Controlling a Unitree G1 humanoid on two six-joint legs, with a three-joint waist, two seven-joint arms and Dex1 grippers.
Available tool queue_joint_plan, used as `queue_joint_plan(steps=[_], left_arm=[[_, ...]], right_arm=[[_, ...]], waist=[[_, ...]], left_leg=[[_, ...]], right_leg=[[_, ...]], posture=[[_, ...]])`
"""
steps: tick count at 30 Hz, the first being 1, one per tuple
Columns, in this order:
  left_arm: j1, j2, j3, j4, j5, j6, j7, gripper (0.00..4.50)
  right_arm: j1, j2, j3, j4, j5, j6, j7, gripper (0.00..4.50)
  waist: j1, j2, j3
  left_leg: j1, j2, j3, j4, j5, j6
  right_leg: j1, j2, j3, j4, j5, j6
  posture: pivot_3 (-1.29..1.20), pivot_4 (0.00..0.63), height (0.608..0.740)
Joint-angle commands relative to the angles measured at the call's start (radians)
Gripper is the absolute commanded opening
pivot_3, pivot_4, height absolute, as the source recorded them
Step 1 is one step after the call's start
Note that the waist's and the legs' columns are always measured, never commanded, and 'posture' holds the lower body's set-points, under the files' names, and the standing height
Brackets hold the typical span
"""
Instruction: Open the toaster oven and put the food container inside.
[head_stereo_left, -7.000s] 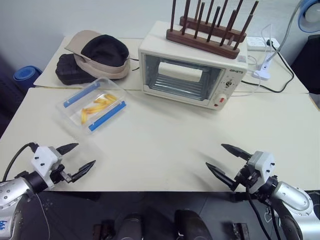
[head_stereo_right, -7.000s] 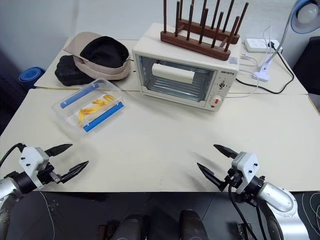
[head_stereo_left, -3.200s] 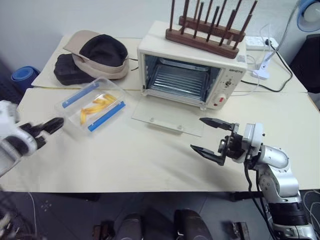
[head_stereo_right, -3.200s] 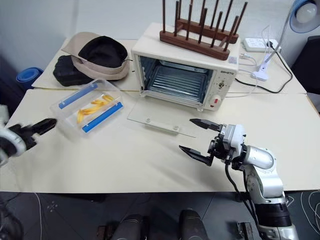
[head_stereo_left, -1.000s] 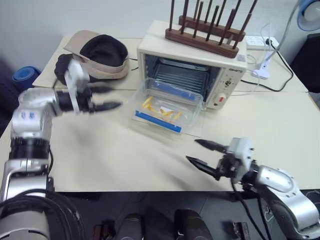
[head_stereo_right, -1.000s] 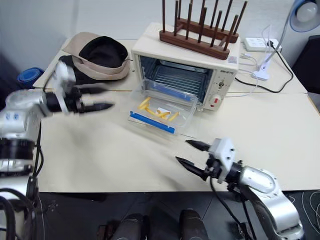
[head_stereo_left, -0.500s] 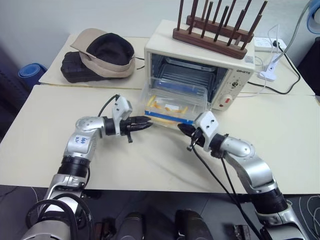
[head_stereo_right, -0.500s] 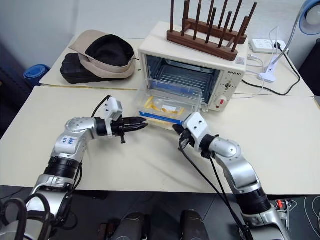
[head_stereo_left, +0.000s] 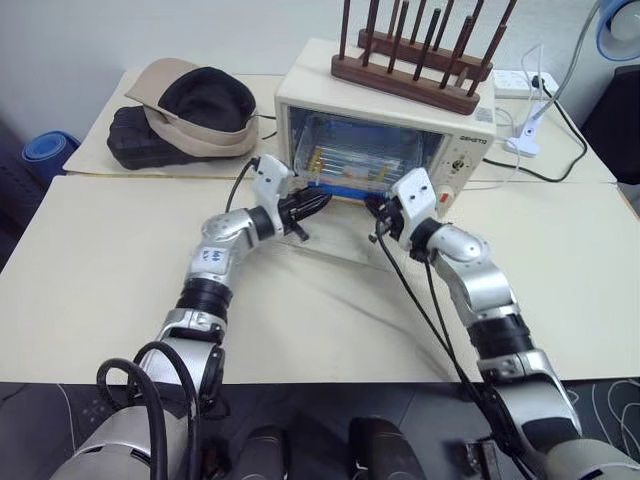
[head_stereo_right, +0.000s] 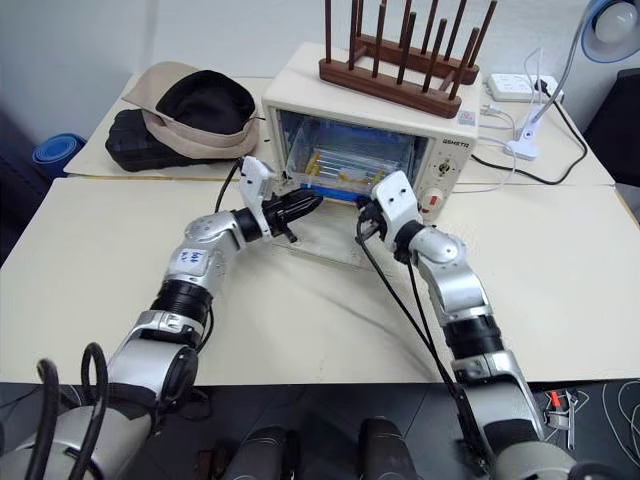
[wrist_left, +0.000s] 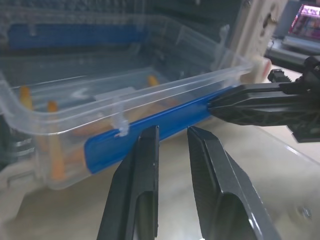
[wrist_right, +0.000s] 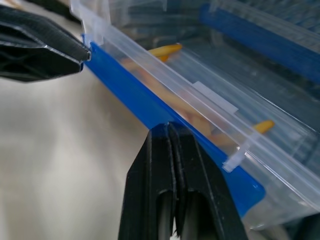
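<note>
The cream toaster oven (head_stereo_left: 462, 152) stands at the back of the table with its glass door (head_stereo_left: 322, 240) dropped flat. The clear food container (head_stereo_left: 345, 160), with blue clips and orange strips, sits inside the oven mouth. Both grippers reach in over the door. In the left wrist view my left gripper (wrist_left: 172, 131) has a narrow empty gap between its fingers, whose tips meet the near blue clip (wrist_left: 115, 142). My right gripper (wrist_right: 167, 126) is shut, its tip pressed against the same clip (wrist_right: 130, 95). Neither holds the container (wrist_right: 215, 85).
A wooden peg rack (head_stereo_left: 420, 70) lies on top of the oven. A hat (head_stereo_left: 205, 105) rests on a black case (head_stereo_left: 135, 140) at the back left. A white cable and lamp base (head_stereo_left: 522, 145) sit right of the oven.
The container has gone from the open door into the oven. Both grippers moved forward with it to the oven mouth, the left one also swinging right.
</note>
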Motion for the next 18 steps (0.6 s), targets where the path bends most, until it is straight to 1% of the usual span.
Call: queue_joint_plan(steps=[1,4,5,7,9,10,12,13,14,16,17,18], left_arm=[[-0.023,0.012,0.030,0.017,-0.001,-0.053,0.000,0.95],[0.030,0.066,0.037,-0.076,-0.043,0.001,-0.118,0.95],[0.062,0.100,0.035,-0.131,-0.060,0.029,-0.171,1.13],[0.149,0.206,0.042,-0.274,-0.116,0.137,-0.298,1.55],[0.221,0.301,0.059,-0.381,-0.172,0.218,-0.401,2.13],[0.270,0.370,0.065,-0.439,-0.194,0.224,-0.486,2.46],[0.345,0.470,0.071,-0.517,-0.217,0.218,-0.599,3.04],[0.376,0.502,0.080,-0.541,-0.218,0.189,-0.628,3.37],[0.396,0.520,0.083,-0.549,-0.204,0.153,-0.631,3.56],[0.425,0.534,0.098,-0.557,-0.203,0.083,-0.658,4.25],[0.435,0.539,0.100,-0.573,-0.217,0.108,-0.664,4.48],[0.441,0.542,0.101,-0.586,-0.228,0.131,-0.668,4.48]], right_arm=[[0.019,0.009,-0.028,-0.063,0.034,-0.001,0.026,0.06],[0.103,-0.016,-0.048,-0.245,0.109,0.100,0.081,0.06],[0.135,-0.036,-0.062,-0.315,0.133,0.141,0.092,0.02],[0.199,-0.098,-0.133,-0.439,0.194,0.213,0.110,0.00],[0.258,-0.173,-0.186,-0.497,0.227,0.252,0.147,0.00],[0.307,-0.238,-0.202,-0.486,0.222,0.245,0.200,0.00],[0.378,-0.335,-0.204,-0.441,0.200,0.206,0.289,0.00],[0.407,-0.371,-0.189,-0.389,0.178,0.158,0.338,0.00],[0.423,-0.406,-0.153,-0.322,0.126,0.074,0.375,0.00],[0.426,-0.432,-0.110,-0.196,0.070,-0.060,0.436,0.00],[0.416,-0.426,-0.102,-0.153,0.069,-0.088,0.458,0.00],[0.407,-0.419,-0.101,-0.123,0.073,-0.104,0.473,0.00]], waist=[[-0.006,0.000,0.000],[-0.010,0.000,0.000],[-0.013,0.000,0.000],[-0.020,0.001,0.001],[-0.023,0.001,0.001],[-0.021,0.001,0.001],[-0.014,0.001,0.001],[-0.010,0.001,0.001],[-0.006,0.001,0.001],[0.002,0.001,0.001],[0.005,0.002,0.001],[0.006,0.002,0.001]], left_leg=[[0.000,0.000,0.000,0.000,0.000,0.000],[0.000,0.000,0.000,-0.002,0.000,0.000],[0.000,0.000,0.000,-0.003,0.000,0.000],[0.000,0.000,0.000,-0.003,0.000,0.000],[0.000,0.001,0.000,-0.003,0.000,0.000],[0.000,0.001,0.000,-0.003,0.000,0.000],[0.000,0.000,0.000,-0.003,0.000,0.000],[0.001,0.001,0.000,-0.003,0.000,0.000],[0.002,0.000,0.001,-0.003,0.000,0.000],[0.005,0.000,0.002,-0.003,-0.001,0.001],[0.005,-0.001,0.002,-0.002,-0.001,0.002],[0.005,-0.001,0.003,-0.002,0.000,0.002]], right_leg=[[0.000,-0.001,-0.001,0.000,0.000,0.000],[0.000,-0.001,-0.004,0.000,0.000,0.000],[-0.001,-0.001,-0.005,0.000,0.000,0.000],[-0.001,-0.001,-0.005,0.000,0.000,0.000],[-0.002,-0.001,-0.005,0.000,0.000,0.000],[-0.002,-0.001,-0.005,0.000,0.000,0.000],[-0.001,-0.002,-0.005,-0.001,0.000,0.000],[0.001,-0.002,-0.005,-0.002,0.000,0.000],[0.001,-0.002,-0.004,-0.003,0.000,0.000],[0.005,-0.002,-0.003,-0.005,0.000,0.000],[0.006,-0.003,-0.003,-0.007,0.000,0.000],[0.006,-0.003,-0.002,-0.007,0.000,0.001]], posture=[[0.00,0.150,0.740],[0.00,0.150,0.740],[0.00,0.150,0.740],[0.00,0.150,0.740],[0.00,0.150,0.740],[0.00,0.150,0.740],[0.00,0.150,0.740],[0.00,0.150,0.740],[0.00,0.150,0.740],[0.00,0.150,0.740],[0.00,0.150,0.740],[0.00,0.150,0.740]])
